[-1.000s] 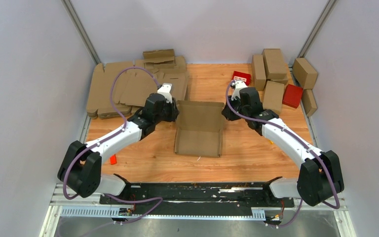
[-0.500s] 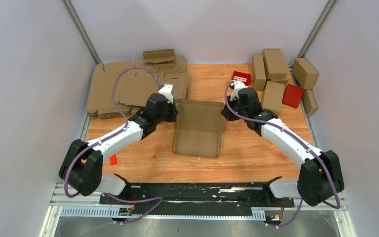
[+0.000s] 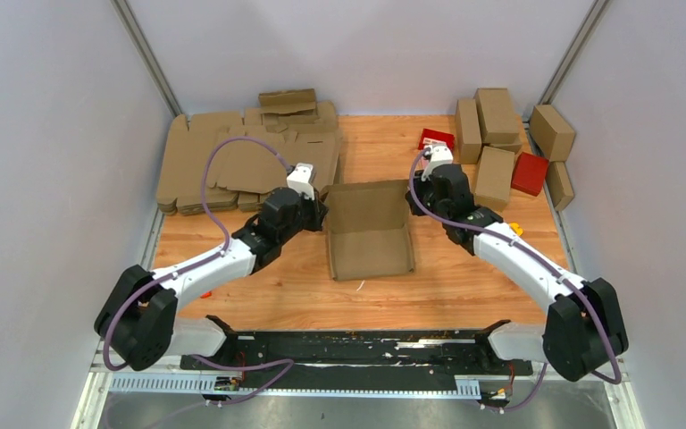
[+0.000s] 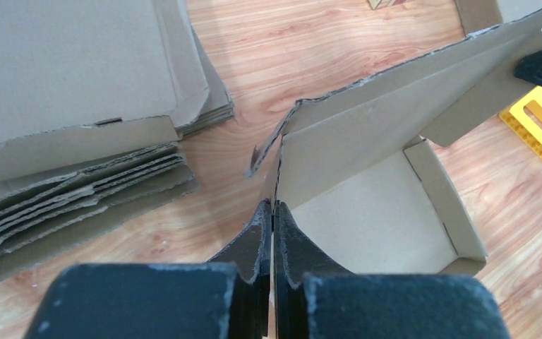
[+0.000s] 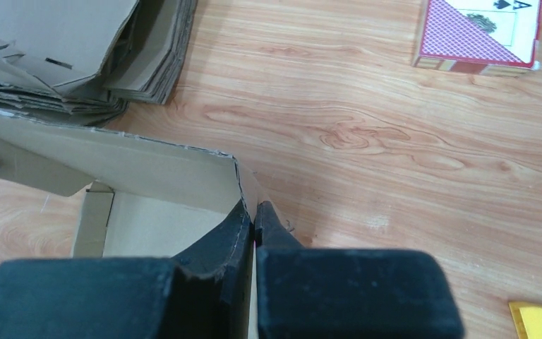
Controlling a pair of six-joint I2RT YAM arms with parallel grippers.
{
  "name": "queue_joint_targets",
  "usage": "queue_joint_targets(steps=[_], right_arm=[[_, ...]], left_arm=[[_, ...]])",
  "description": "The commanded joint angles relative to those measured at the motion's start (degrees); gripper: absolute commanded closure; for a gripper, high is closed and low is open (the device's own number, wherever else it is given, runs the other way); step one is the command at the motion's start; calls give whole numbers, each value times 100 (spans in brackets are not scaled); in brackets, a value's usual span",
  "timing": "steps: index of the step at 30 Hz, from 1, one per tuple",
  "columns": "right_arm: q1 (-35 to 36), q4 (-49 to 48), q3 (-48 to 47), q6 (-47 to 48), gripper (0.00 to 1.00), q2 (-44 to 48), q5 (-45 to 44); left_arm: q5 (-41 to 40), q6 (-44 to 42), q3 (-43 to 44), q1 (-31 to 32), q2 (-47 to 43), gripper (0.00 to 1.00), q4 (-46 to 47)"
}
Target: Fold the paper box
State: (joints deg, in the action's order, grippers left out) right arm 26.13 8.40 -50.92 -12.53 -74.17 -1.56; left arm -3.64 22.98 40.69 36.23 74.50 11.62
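Midway between the table's (image 3: 473, 281) side edges, the paper box (image 3: 368, 246) is sliding slightly rightward and twisting. Farther back, the left gripper (image 4: 273, 206) and right gripper (image 5: 255, 206) are each clamping a rear corner and tipping the back wall upright, so the folding seems to be advancing.

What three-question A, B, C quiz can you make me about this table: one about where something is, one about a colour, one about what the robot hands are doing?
1. Where is the pile of flat cardboard blanks? A far left B near right C middle front
2. What colour is the paper box? A red B brown C blue
3. The left gripper and right gripper are: A wide open B shut on the paper box C holding red boxes

1 A, the top view shows it at the far left edge. 2 B, it is plain brown cardboard. 3 B, each wrist view shows its gripper pinching a box wall.
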Motion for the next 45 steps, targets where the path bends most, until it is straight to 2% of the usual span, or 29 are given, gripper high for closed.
queue_joint_targets(steps=[1, 9, 20, 29, 32, 38, 43, 45], right_arm=[[360, -790, 266, -413, 100, 410, -775], [652, -1480, 1162, -605, 100, 1044, -1150], [1020, -1726, 1926, -660, 100, 1640, -1468], [1077, -1731, 2171, -817, 100, 1709, -1681], [1086, -1662, 2067, -758, 100, 1700, -1630], [1090, -1521, 1891, -360, 100, 1727, -1568], [1089, -1652, 1944, -206, 100, 1739, -1549], [1087, -1758, 1953, -98, 100, 1719, -1507]], left_arm=[[-351, 337, -296, 243, -183, 100, 899], [-680, 532, -795, 512, -407, 100, 1256], [-662, 837, -1408, 597, -879, 100, 1352], [-527, 974, -1460, 596, -798, 100, 1398], [-554, 930, -1316, 596, -835, 100, 1147], [-1003, 447, -494, 592, -979, 81, -697], [-1055, 384, -415, 593, -1319, 47, -1078], [-1116, 289, -296, 587, -1280, 42, -1134]])
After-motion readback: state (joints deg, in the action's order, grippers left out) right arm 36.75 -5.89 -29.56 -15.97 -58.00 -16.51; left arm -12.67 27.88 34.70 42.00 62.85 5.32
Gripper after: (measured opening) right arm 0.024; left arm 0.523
